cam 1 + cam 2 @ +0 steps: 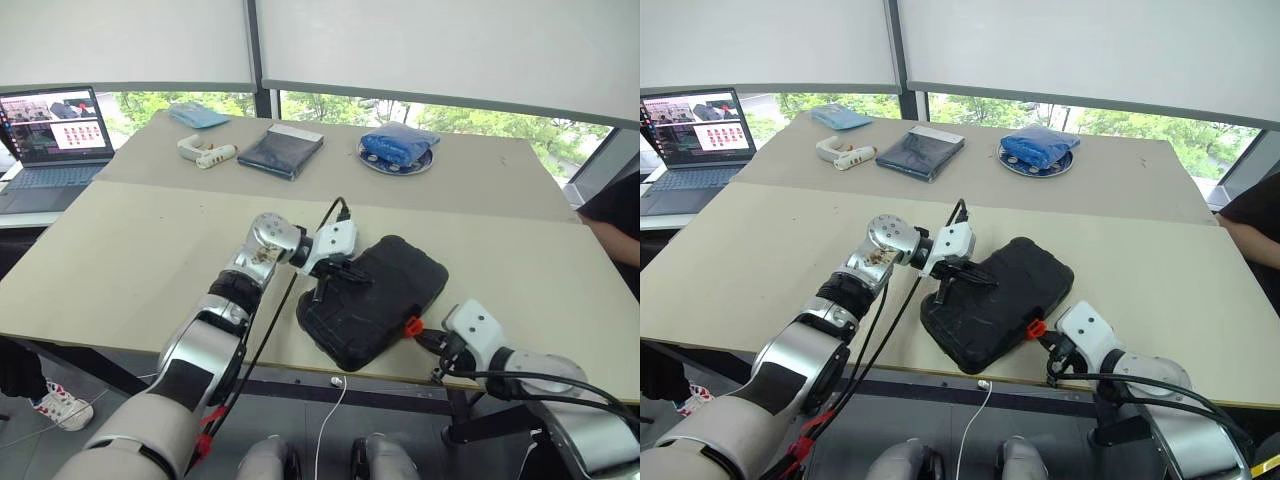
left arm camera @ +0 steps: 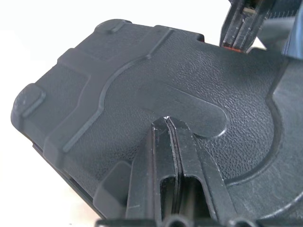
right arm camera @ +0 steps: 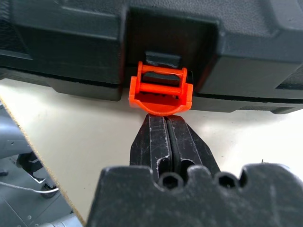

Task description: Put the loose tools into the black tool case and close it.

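Note:
The black tool case (image 1: 385, 290) lies with its lid down near the table's front edge, and its orange latch (image 3: 161, 90) faces that edge. My left gripper (image 2: 166, 119) is shut, its tips over the middle of the lid. My right gripper (image 3: 165, 116) is shut and empty, its tips right below the orange latch (image 1: 412, 326), touching or almost touching it. The loose tools are hidden.
On the far table stand a white glue gun (image 1: 205, 152), a dark blue pouch (image 1: 282, 150) and a blue bundle on a plate (image 1: 397, 145). A laptop (image 1: 55, 140) sits at the far left. A person's sleeve (image 1: 615, 225) is at the right edge.

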Controlling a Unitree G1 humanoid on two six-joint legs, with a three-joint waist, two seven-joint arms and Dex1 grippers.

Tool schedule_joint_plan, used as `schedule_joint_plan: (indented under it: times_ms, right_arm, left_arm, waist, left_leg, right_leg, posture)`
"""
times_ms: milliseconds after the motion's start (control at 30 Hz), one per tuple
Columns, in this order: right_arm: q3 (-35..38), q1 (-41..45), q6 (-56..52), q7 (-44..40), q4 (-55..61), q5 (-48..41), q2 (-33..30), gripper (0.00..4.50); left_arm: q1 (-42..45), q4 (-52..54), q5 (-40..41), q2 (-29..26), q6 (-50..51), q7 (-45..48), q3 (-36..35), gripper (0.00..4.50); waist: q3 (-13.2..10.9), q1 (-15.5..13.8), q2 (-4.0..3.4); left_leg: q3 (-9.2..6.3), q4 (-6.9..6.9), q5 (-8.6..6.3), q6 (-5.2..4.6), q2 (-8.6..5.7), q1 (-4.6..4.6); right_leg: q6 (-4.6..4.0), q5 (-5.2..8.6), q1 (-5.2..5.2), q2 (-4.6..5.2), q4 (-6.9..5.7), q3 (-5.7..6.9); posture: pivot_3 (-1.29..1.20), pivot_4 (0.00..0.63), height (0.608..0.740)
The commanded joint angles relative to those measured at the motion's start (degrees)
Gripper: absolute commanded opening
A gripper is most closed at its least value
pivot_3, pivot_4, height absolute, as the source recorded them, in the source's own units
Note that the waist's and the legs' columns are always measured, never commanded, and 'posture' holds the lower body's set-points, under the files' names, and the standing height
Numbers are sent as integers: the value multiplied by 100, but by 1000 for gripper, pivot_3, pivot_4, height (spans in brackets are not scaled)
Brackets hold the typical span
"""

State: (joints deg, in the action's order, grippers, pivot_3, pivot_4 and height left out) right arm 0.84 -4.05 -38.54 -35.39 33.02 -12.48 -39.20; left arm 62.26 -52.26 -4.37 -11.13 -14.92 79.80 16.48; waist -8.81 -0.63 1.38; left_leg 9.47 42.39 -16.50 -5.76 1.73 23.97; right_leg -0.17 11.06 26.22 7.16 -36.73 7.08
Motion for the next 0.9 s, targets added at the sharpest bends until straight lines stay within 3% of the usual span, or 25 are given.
schedule_joint_plan:
  times_ms: [33, 200, 333, 600, 767, 900]
  right_arm:
    - [147, 134, 120, 112, 272, -43, 71, 45]
    - [448, 199, -313, 55, 831, -440, 54, 45]
    - [499, 459, -676, 100, 1133, -740, 135, 45]
    - [140, 692, -792, 188, 905, -690, 153, 45]
    - [762, 549, -959, 42, 1064, -1051, 17, 45]
    - [2085, 151, -1152, -737, 1191, -1957, -427, 1154]
  left_arm:
    - [-176, -183, -469, 81, -370, 1, 512, 0]
    - [-102, -465, -1003, 25, -1306, -389, 950, 0]
    - [-49, -641, -927, 186, -1212, -414, 919, 0]
    - [-68, -693, -853, 221, -1163, -329, 861, 0]
    - [-22, -647, -456, 83, -548, -205, 466, 0]
    - [102, -511, 214, -541, 449, 90, -249, 1088]
  waist:
    - [3, 0, -5]
    - [13, 0, -18]
    - [36, 43, -25]
    - [81, 100, -23]
    - [87, 68, -21]
    - [86, 109, -20]
  left_leg:
    - [0, 0, 0, 0, 0, -1]
    - [-1, -1, -2, -4, 0, -10]
    - [0, -5, -31, -51, 3, -21]
    - [-1, -17, -30, -49, 9, -33]
    - [3, -15, -31, -41, 7, -27]
    - [3, -18, -35, -47, 8, -19]
  right_leg:
    - [1, 1, -1, 0, 0, 0]
    - [10, 5, -8, 1, 0, 0]
    - [4, -1, -14, 2, 0, -2]
    - [2, 0, -17, -5, 5, -1]
    - [1, 2, -16, -2, 11, -1]
    - [3, 2, -7, -6, 12, -2]
  posture:
    - [0, 150, 718]
    - [0, 150, 718]
    - [0, 150, 718]
    - [0, 150, 718]
    - [0, 150, 718]
    - [0, 150, 718]
